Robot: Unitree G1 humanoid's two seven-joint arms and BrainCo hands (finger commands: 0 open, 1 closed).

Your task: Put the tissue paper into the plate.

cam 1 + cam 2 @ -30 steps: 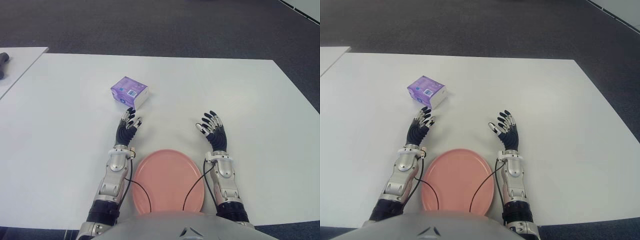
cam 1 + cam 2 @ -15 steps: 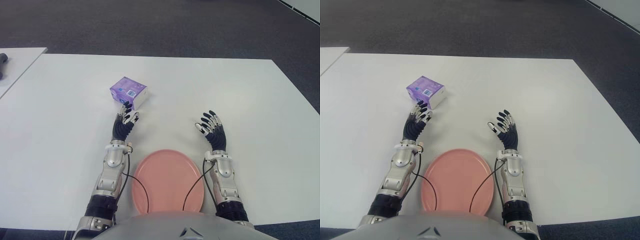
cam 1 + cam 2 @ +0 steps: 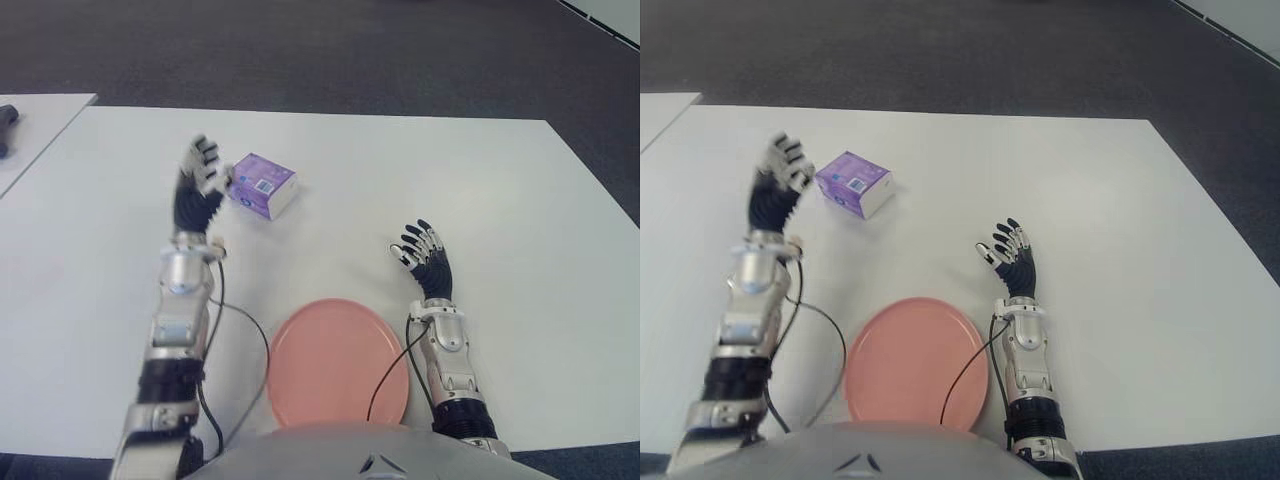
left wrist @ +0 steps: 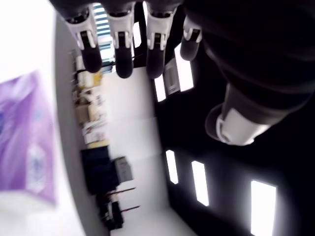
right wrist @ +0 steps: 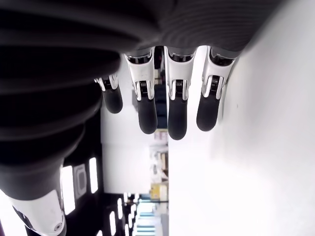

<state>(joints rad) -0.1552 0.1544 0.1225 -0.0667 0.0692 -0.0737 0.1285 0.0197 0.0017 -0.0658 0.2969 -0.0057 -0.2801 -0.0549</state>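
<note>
Since a second ago, the left hand (image 3: 200,180) has been raised and carried to the left side of the purple plastic-wrapped tissue paper pack (image 3: 261,185), fingers spread and holding nothing. That pack is seen lying on the white bench (image 3: 480,180), well apart from the round pink plate (image 3: 337,362) at the near edge. Right of the plate, the right hand (image 3: 424,262) is shown with fingers relaxed and empty.

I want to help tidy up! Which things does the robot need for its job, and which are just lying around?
Needed:
purple tissue pack
pink plate
left hand, open beside the pack

Just there:
right hand, open, idle right of the plate
dark object on the side table
</note>
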